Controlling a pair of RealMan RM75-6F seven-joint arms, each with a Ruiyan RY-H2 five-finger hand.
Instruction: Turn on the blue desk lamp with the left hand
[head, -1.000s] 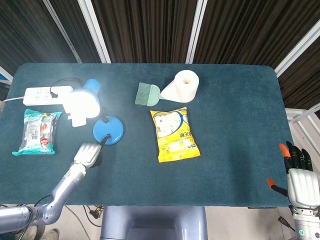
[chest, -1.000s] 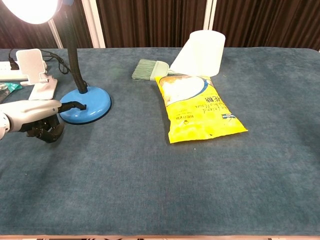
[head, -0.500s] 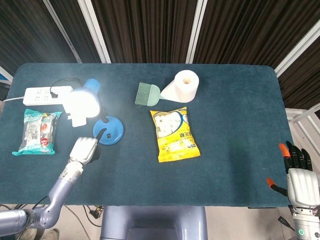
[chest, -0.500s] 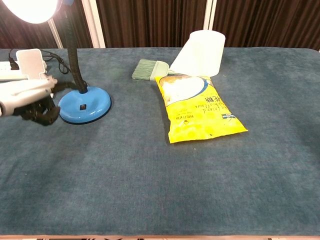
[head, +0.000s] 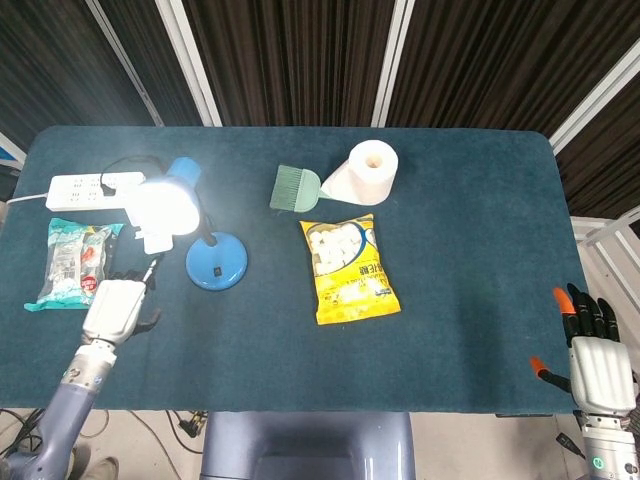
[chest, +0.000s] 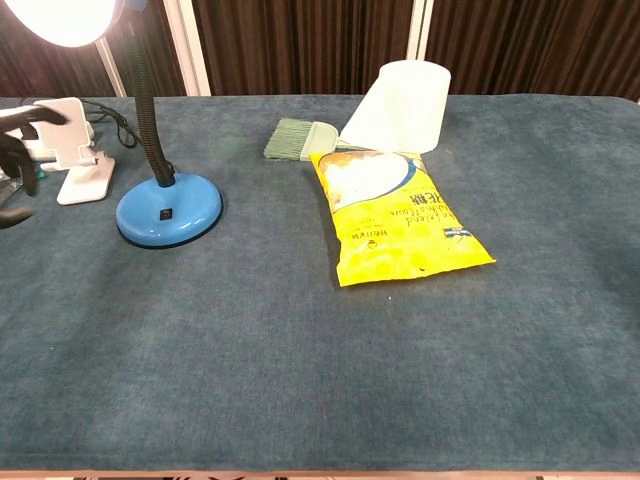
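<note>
— Nearest first, from the left hand (head: 115, 306)?

— Empty, fingers loosely spread, holding nothing; hanging over the table's (head: 470, 230) near-left part. Touching no object, as far as visible. Only fingertips showing at the chest view's left edge.

— Just beyond?

— Snack packet (head: 75, 263) slightly left and ahead. White phone stand (chest: 72, 150) ahead, near the fingertips.

— And the blue desk lamp (head: 217, 263)?

— Round base ahead and to the right, apart from the hand, a dark switch on top. Black neck curving up to a shade glowing bright white (head: 163, 205), above and just ahead of the hand.

— Farther off?

— Power strip (head: 95, 186) at the far-left edge. Well to the right: yellow bag (head: 349, 268), then green brush (head: 295, 188) and paper roll (head: 365, 172) beyond.

— The right hand (head: 598, 358)?

— Far right, off the table's near corner, fingers extended, gripping nothing.

— Progress?

— Judged essentially done: lit, so switched on. Left, probably, only parking the left hand clear of the base.
</note>
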